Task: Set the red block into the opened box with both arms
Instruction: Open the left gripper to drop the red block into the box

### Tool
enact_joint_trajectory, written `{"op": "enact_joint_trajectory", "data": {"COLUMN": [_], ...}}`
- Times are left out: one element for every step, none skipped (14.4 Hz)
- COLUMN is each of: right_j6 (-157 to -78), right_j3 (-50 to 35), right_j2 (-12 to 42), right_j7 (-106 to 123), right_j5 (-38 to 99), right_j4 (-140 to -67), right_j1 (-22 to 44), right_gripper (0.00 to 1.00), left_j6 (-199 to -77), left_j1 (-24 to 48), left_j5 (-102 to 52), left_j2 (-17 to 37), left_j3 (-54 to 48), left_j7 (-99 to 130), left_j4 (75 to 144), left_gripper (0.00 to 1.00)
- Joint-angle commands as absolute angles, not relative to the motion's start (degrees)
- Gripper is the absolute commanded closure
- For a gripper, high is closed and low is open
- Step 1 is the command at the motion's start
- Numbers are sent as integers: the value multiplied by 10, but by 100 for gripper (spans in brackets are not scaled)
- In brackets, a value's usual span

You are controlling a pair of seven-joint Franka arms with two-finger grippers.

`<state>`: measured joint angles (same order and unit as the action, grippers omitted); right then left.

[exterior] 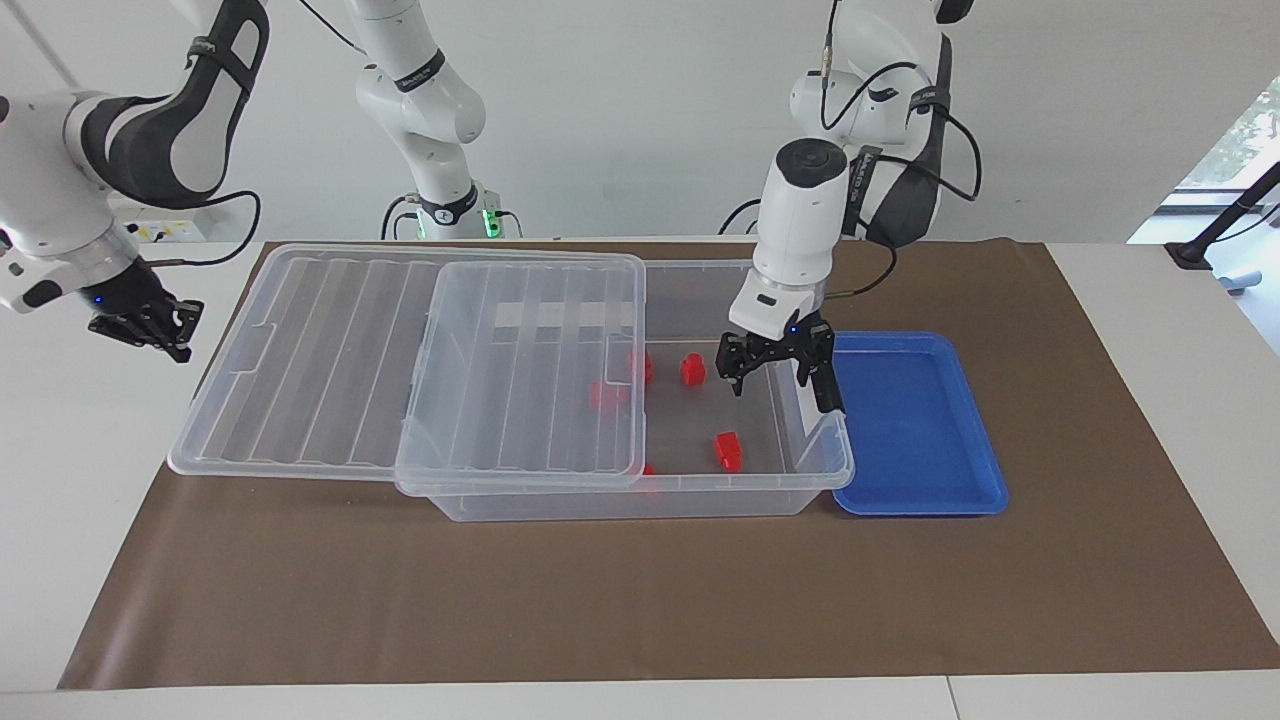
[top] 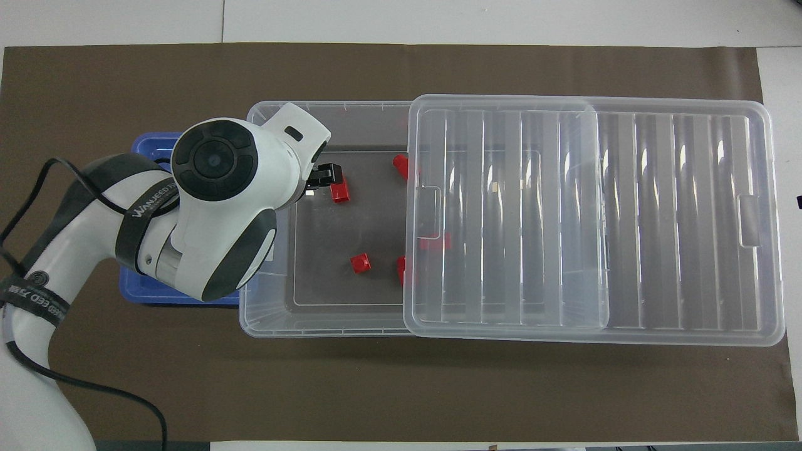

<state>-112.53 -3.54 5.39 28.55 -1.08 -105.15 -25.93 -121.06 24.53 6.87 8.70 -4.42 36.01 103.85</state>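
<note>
Now we hold the left gripper (exterior: 777, 362) over the box (exterior: 640, 490), fingers apart, block (exterior: 728, 451) dropped inside; right gripper (exterior: 140, 325) waits, fingers together.

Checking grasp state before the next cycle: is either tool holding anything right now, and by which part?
Nothing is held. The left tool hangs open and empty over the clear plastic box; the small red plastic block lies loose on its floor. The right tool is shut on nothing, off the mat.
</note>
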Motion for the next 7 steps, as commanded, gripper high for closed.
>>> {"op": "enact_joint_trajectory", "data": {"right_j6": [-1143, -1143, -1142, -1140, -1140, -1139, -1139], "right_j3": [-45, -45, -46, -48, -48, -47, -48], "right_j2": [45, 43, 42, 41, 41, 41, 41], "right_j7": [246, 236, 233, 229, 215, 207, 196], "right_j5": [1, 1, 1, 1, 3, 4, 4], "right_j4": [-1073, -1077, -1080, -1080, -1080, -1080, -1080], "right_j1": [-255, -243, -239, -236, -223, -218, -212], "right_gripper": [100, 100, 100, 100, 100, 100, 100], "left_j6": [-1185, -1172, -1163, -1150, -1130, -1119, -1109], "left_j1": [213, 198, 185, 170, 151, 137, 121], "left_j5": [41, 27, 15, 7, 0, -6, -11], "left_j2": [55, 48, 40, 32, 23, 16, 11], "left_j3": [-44, -44, -44, -44, -44, -44, -44], "left_j7": [305, 274, 247, 217, 179, 151, 123], "left_j4": [1052, 1052, 1053, 1053, 1053, 1053, 1053], "left_gripper": [0, 0, 0, 0, 0, 0, 0]}}
